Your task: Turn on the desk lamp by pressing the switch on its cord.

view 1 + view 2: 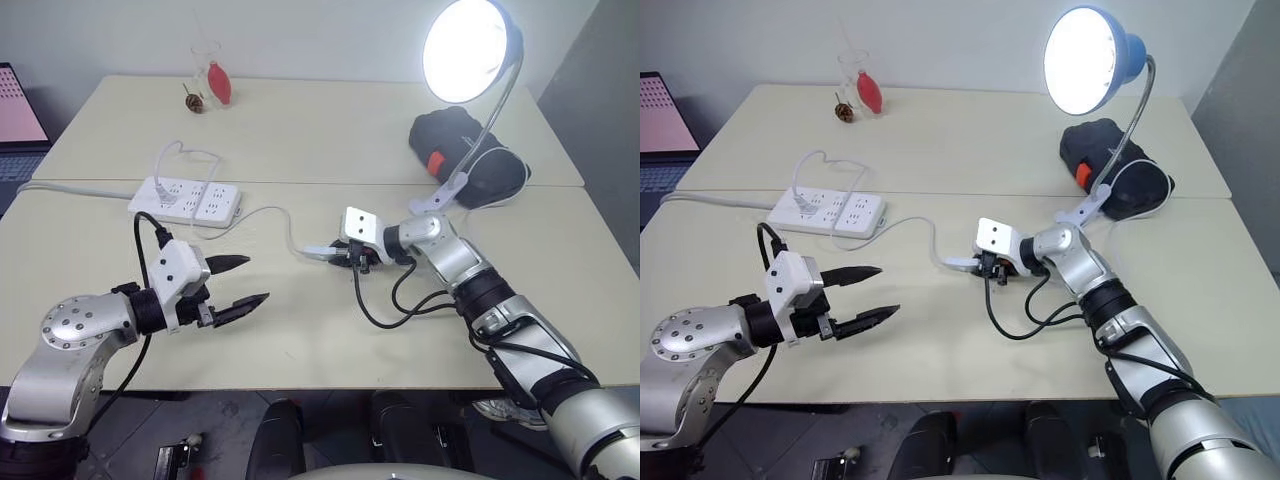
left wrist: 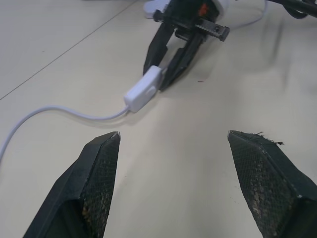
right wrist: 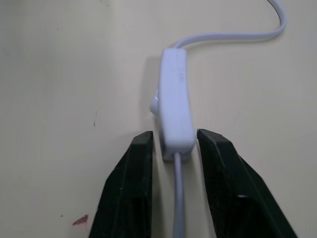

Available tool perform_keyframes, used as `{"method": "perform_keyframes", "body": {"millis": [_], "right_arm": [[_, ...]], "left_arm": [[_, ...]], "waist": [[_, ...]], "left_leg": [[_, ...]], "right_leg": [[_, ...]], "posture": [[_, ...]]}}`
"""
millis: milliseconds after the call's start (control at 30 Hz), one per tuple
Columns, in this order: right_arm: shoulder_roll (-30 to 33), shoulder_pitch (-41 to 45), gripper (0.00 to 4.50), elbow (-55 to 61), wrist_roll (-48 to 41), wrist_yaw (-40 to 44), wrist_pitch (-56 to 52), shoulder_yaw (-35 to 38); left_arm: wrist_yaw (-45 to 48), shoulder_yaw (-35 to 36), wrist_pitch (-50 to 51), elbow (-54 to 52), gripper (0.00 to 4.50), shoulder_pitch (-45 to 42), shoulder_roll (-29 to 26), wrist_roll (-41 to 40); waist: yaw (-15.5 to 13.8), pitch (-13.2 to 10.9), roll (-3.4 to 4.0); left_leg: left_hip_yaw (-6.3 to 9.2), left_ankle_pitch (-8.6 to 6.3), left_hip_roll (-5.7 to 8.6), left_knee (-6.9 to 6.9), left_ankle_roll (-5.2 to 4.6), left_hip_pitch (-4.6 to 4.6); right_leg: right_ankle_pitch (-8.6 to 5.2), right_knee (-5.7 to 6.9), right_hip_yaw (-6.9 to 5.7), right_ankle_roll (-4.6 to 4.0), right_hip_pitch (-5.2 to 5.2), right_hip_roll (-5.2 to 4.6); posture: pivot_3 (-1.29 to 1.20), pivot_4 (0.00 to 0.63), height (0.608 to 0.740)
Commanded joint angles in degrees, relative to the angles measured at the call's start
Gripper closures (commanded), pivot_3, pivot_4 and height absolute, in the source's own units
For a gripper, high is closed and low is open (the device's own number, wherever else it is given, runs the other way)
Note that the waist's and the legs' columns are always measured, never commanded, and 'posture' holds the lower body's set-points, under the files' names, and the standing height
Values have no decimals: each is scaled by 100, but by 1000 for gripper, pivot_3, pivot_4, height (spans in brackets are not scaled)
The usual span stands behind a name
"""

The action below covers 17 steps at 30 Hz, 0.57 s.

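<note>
- The lamp (image 1: pixel 1085 60) is glowing at far right.
- The right gripper (image 3: pixel 174 148) is straddling the switch (image 3: pixel 174 106), fingers slightly parted.
- The left gripper (image 1: pixel 240 283) is gaping wide, holding nothing.

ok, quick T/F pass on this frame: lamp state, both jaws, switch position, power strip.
1. The lamp is off. False: its bulb glows brightly.
2. The right gripper has its jaws either side of the switch. True: one end of the switch sits between the fingertips, with a slight gap at each side.
3. The left gripper holds the cord. False: its jaws are open and empty, off to the left of the switch.
4. The switch lies on the table. True.
5. Nothing is plugged into the power strip. False: a white plug sits in it.
</note>
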<state>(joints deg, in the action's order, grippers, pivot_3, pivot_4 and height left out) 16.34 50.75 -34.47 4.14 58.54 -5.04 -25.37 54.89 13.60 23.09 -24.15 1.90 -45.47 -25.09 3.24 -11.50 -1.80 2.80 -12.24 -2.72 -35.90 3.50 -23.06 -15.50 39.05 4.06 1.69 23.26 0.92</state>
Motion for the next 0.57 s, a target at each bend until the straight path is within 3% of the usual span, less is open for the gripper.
{"method": "perform_keyframes", "body": {"millis": [33, 333, 467, 567], "right_arm": [[156, 27, 2094, 496, -194, 32, -182, 410], [1684, -1561, 55, 3856, -1144, 733, -1373, 1269], [2144, -2149, 55, 4948, -2135, 811, -2390, 1996], [2351, -2401, 55, 5364, -2395, 733, -2611, 2222]], "left_arm": [[-264, 190, 362, -372, 895, 76, -23, -235], [-344, 502, 639, -520, 895, 466, -496, -90], [-193, 757, 646, -607, 895, 712, -544, -234], [-29, 817, 527, -607, 895, 898, -626, -185]], "waist": [[1, 0, 1], [-52, -3, 4], [-14, -3, 4], [5, -2, 4]], "left_leg": [[0, 0, 0, 0, 0, 0], [5, -1, 1, 7, 1, -5], [2, -1, -1, 7, 1, 1], [-1, -1, -4, 7, 1, 8]], "right_leg": [[0, 1, 0, 0, 0, 0], [-10, -6, -5, -8, 0, -4], [-10, -2, -2, -9, 1, -3], [-15, 0, 0, -19, -1, -1]], "posture": [[0, 150, 740], [0, 150, 740], [0, 150, 740], [0, 150, 740]]}}
